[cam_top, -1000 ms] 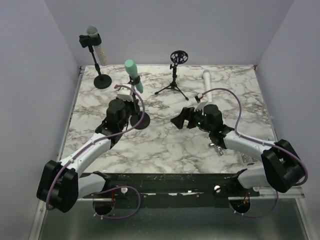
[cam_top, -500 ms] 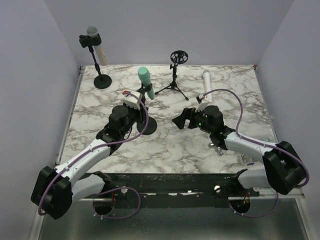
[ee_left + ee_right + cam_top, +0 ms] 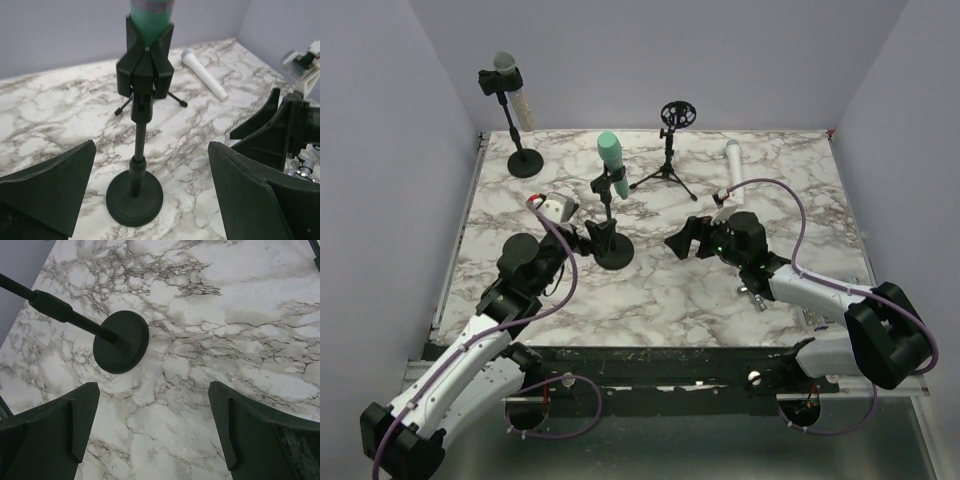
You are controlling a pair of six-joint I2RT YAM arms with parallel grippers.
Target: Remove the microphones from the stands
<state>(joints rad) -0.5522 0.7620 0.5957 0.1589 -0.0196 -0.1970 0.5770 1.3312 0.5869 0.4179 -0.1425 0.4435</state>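
Observation:
A green microphone (image 3: 609, 150) sits upright in the clip of a black round-based stand (image 3: 610, 250) at mid table. The left wrist view shows the microphone (image 3: 151, 12) in the clip (image 3: 145, 65), above the stand's base (image 3: 134, 197). My left gripper (image 3: 584, 238) is open just left of the base and touches nothing, with the stand's pole and clip straight ahead of its jaws (image 3: 151, 167). My right gripper (image 3: 682, 240) is open to the right of the stand, facing its base (image 3: 121, 341), with nothing between its jaws (image 3: 152, 405).
A white microphone (image 3: 733, 170) lies loose on the marble at the back right. A tripod stand with an empty shock mount (image 3: 673, 115) stands at the back centre. At the back left, a tall stand (image 3: 525, 163) holds a grey microphone (image 3: 502, 72). Walls enclose three sides.
My left gripper has opened, let go near the stand's pole and pulled back toward the near left. The stand shifted slightly right and its microphone kept about the same angle. The right arm stayed still.

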